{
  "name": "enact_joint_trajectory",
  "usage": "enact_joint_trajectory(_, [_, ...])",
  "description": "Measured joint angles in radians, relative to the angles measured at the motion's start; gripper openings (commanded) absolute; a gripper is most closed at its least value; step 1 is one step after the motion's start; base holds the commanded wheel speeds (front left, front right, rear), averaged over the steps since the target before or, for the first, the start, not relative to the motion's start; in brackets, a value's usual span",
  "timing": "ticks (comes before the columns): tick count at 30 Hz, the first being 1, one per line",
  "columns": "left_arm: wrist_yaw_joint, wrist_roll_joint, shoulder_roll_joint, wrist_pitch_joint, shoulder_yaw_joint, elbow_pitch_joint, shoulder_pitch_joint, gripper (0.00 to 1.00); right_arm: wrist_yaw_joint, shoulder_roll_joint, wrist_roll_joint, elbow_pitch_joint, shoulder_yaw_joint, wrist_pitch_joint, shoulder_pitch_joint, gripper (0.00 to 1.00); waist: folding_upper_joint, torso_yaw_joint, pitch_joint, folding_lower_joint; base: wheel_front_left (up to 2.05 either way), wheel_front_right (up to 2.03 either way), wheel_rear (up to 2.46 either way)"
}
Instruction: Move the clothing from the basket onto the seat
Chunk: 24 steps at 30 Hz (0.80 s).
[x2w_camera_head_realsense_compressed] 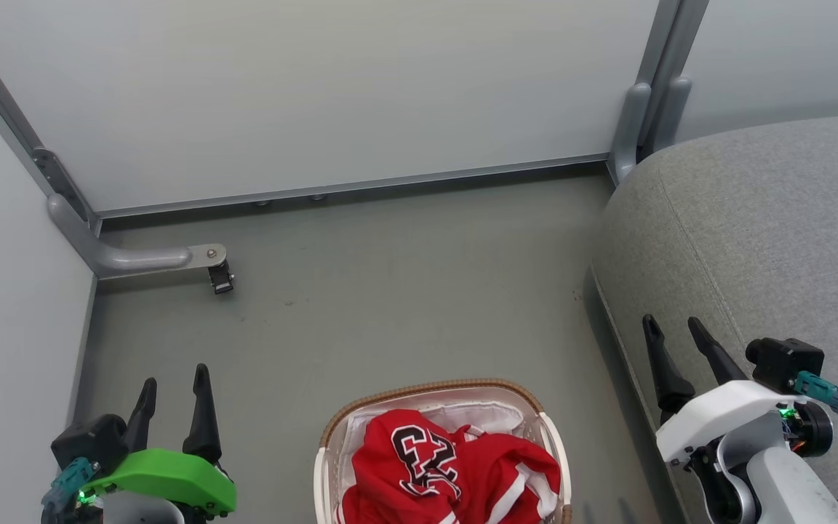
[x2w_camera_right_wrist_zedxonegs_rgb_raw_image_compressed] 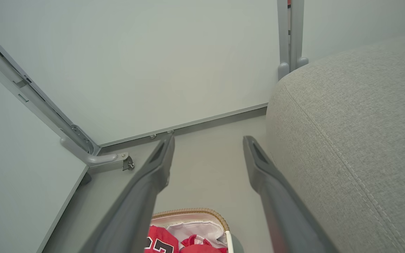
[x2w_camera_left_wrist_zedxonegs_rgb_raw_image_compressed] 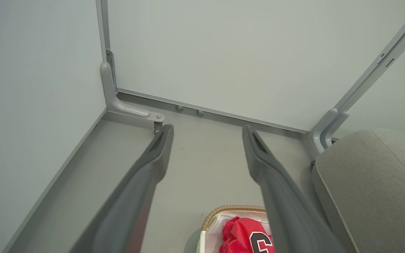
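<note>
Here, clothing [x2w_camera_head_realsense_compressed: 455, 466] lies in the basket [x2w_camera_head_realsense_compressed: 433, 387] — between spread left fingers [x2w_camera_head_realsense_compressed: 203, 415] and spread right fingers [x2w_camera_head_realsense_compressed: 666, 371].

There is one oval white plastic laundry basket [x2w_camera_head_realsense_compressed: 433, 388] with a brown woven rim. It holds one heap of bright red clothing [x2w_camera_head_realsense_compressed: 463, 466] with white trim; how many pieces it has, I cannot tell. There is one large grey fabric seat cushion [x2w_camera_head_realsense_compressed: 753, 233]. There are two grippers, the left gripper [x2w_camera_head_realsense_compressed: 175, 378] and the right gripper [x2w_camera_head_realsense_compressed: 672, 324], each with two dark fingers.
</note>
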Motion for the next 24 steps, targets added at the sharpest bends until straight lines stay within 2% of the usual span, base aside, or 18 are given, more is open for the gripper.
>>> enact_joint_trajectory(16, [0.0,0.139,-0.016,-0.037,0.007,-0.007,0.022,1.0,0.0,0.009,-0.153,0.01,0.001,-0.037,0.002,1.0,0.0,0.002,-0.003,0.0,0.0,0.0,0.0])
enact_joint_trajectory(24, [-0.003,0.19,-0.029,-0.054,0.029,-0.019,0.033,1.0,0.0,0.024,-0.212,0.012,-0.032,-0.053,0.021,1.0,0.0,0.001,-0.001,0.0,0.0,0.0,0.0])
